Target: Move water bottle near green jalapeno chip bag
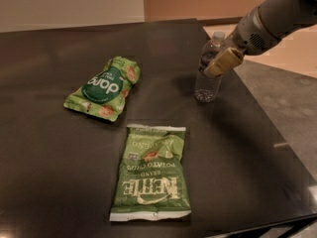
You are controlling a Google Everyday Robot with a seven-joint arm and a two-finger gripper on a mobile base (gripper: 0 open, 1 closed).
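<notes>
The water bottle (206, 86) stands upright on the dark table (44, 152) at the back right; it is clear, with a white cap. My gripper (221, 63) reaches in from the upper right, and its tan tip lies over the bottle's upper body. The green jalapeno chip bag (151, 175) lies flat at the front centre, its white "KETTLE" lettering upside down. It is well apart from the bottle, to the bottle's front left.
A smaller green "dang" pouch (105, 87) lies at the centre left of the table. The table's right edge (270, 128) runs diagonally just right of the bottle, with grey floor beyond. The front edge passes close below the chip bag.
</notes>
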